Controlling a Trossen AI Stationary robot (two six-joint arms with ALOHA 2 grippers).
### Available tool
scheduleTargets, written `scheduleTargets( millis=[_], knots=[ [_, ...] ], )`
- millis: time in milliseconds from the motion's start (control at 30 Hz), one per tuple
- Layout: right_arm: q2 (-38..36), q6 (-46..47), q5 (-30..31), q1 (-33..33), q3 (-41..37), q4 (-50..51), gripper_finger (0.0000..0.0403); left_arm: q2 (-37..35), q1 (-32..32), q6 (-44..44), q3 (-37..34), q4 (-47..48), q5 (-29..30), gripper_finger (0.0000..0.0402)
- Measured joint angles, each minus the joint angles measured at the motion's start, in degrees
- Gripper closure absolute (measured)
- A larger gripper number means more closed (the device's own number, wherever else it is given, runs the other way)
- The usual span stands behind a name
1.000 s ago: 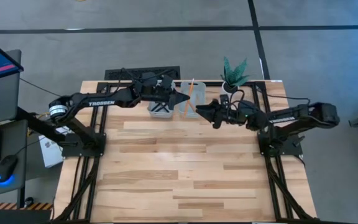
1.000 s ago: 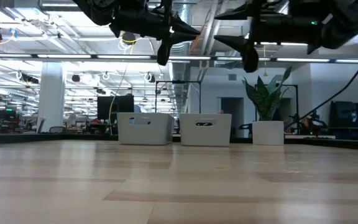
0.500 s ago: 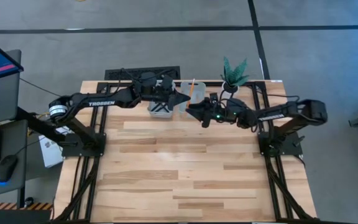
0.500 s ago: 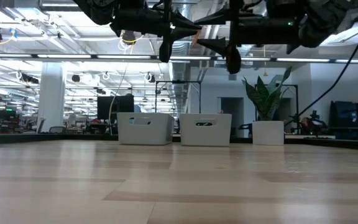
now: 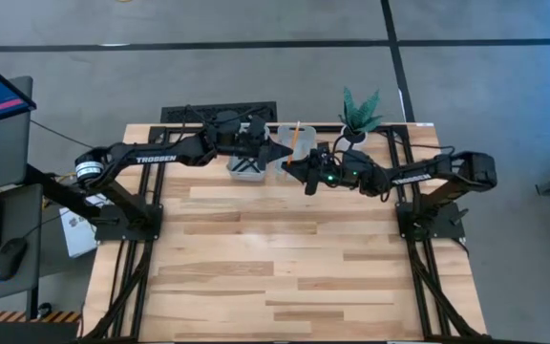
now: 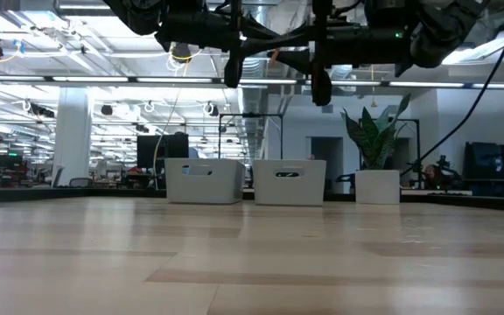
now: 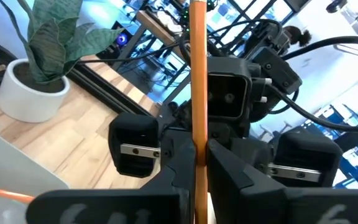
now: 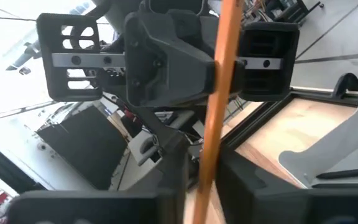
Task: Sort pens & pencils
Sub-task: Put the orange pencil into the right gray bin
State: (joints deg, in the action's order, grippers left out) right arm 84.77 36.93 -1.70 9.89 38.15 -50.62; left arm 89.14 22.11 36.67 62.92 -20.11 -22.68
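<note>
Both arms are up at the far edge of the light wooden plank tabletop (image 5: 285,258), meeting nose to nose above the two pale grey rectangular plastic trays.

The left hand (image 5: 283,151) reaches in from its side and its two dark fingers are pinched shut on a thin orange pencil (image 7: 198,93) — the left wrist view shows the stick running straight up between the pads, upright in the grip. The right hand (image 5: 307,175) sits directly opposite, facing the left one. In the right wrist view the same orange stick (image 8: 219,106) passes between the right hand's own fingers, a bit tilted, but I honestly can't tell whether those fingers have closed on it or are just straddling it.

In the low view both hands hang well above the tabletop, above and in front of the trays.

As for the rest: the left grey tray (image 5: 247,166) has thin black pens (image 8: 353,175) lying in it — the right wrist view shows a couple of dark sticks on its pale floor. The right grey tray (image 5: 295,139) has another orange pencil (image 5: 293,134) showing in it in the high view. A small green potted plant in a white pot (image 5: 358,115) stands just beside the trays toward the right arm's side.
</note>
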Motion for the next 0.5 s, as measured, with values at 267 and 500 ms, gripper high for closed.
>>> scheduleTargets(
  millis=[267, 500],
  knots=[
    [0.0, -0.7, 0.2, 0.0, 0.0, 0.4, 0.0358, 0.0, 0.0, -0.2, 0.0, -0.3, 0.0, 0.0387],
    [0.0, 0.2, 0.1, 0.0, 0.0, 0.3, 0.0327, 0.0, 0.0, -0.2, 0.0, -0.3, 0.7, 0.0386]
  ],
)
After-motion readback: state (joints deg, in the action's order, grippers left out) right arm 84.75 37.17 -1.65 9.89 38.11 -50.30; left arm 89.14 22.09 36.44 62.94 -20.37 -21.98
